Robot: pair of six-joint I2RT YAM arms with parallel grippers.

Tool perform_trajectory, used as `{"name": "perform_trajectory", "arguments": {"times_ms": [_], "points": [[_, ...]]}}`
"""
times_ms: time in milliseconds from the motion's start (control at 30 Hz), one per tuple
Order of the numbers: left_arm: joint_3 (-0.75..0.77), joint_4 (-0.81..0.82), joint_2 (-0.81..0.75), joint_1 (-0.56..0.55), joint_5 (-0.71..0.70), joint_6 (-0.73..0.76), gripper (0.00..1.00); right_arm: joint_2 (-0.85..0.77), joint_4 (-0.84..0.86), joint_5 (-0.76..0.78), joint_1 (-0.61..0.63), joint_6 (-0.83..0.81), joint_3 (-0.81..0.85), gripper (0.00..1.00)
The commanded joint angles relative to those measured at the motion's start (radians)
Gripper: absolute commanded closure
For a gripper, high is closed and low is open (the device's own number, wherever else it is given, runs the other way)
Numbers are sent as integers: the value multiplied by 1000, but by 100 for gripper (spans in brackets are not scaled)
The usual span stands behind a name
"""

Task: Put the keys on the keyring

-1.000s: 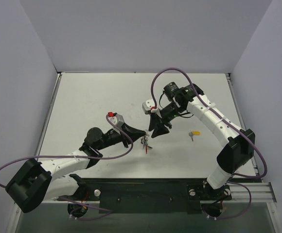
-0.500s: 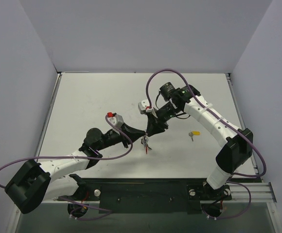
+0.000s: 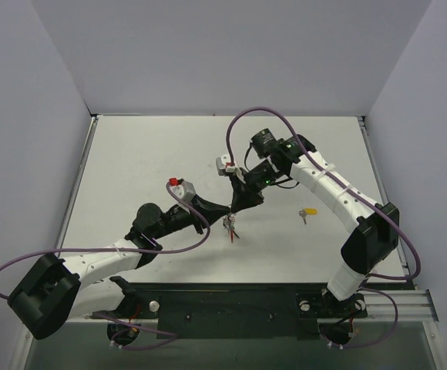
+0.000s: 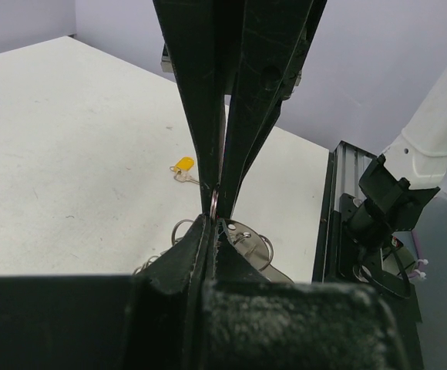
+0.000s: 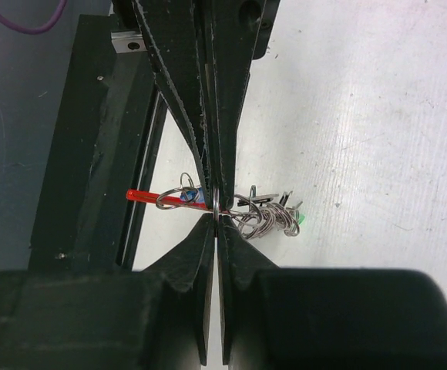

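White laminate makes up the surface [image 3: 146,154], and everything that matters sits around the keyring [image 5: 179,198], which hangs well above it near the middle. The left arm [image 3: 108,258] reaches in from the near-left of the keyring and the right arm [image 3: 335,193] curls in from the far-right, so the two meet nose to nose over it.

The left gripper [image 3: 226,212] and the right gripper [image 3: 235,206] are each closed down to a sliver. Both wrist views show thin silvery wire pinched where the tips come together, so each appears to have hold of the keyring. Which coil each one grips is too fine to tell.

The keyring itself is held clear of the surface, its red part sticking out to one side of the pinch. A bunch of keys [image 5: 266,217] and small loops dangles on the other side, one with a green cap [image 5: 297,220]. A single yellow-capped key [image 3: 308,210] lies loose on the surface, well apart from the keyring on the right arm's side, not yet threaded.

The step in hand looks like steadying the keyring between both grippers. To do it well:
- Keep one pinch firm and let only the other move, or the wire will twist and spring free.
- Keep the dangling bunch hanging below the pinch so it does not foul the split.
- Before freeing the left gripper, check that the right one alone holds the keyring level.
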Motion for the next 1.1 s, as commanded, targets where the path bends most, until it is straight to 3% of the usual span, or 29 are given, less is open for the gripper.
{"name": "perform_trajectory", "arguments": {"times_ms": [0,67,167,233,300,467,567,733,867,1067], "points": [[7,88,-20,-2,-17,-23,100,-9,21,11,11,89,47,100],[9,67,-32,1,-25,-29,95,-13,17,31,12,111,47,100],[6,18,-71,7,-33,-17,61,-27,6,94,20,129,44,100],[0,-33,-121,14,-40,3,51,-35,-49,160,34,109,53,100],[3,-105,-178,21,-59,40,47,-22,-176,242,52,50,97,100],[33,-341,-295,21,-30,181,46,97,-515,476,103,-106,344,100],[27,-364,-302,1,-2,292,47,152,-655,600,146,-121,449,100],[32,-314,-253,-126,-120,509,46,166,-654,738,195,-67,463,100],[41,-205,-172,-137,-235,519,49,165,-655,764,212,-49,466,100],[62,-93,-66,-139,-285,507,49,162,-655,781,230,-38,456,100]]}}
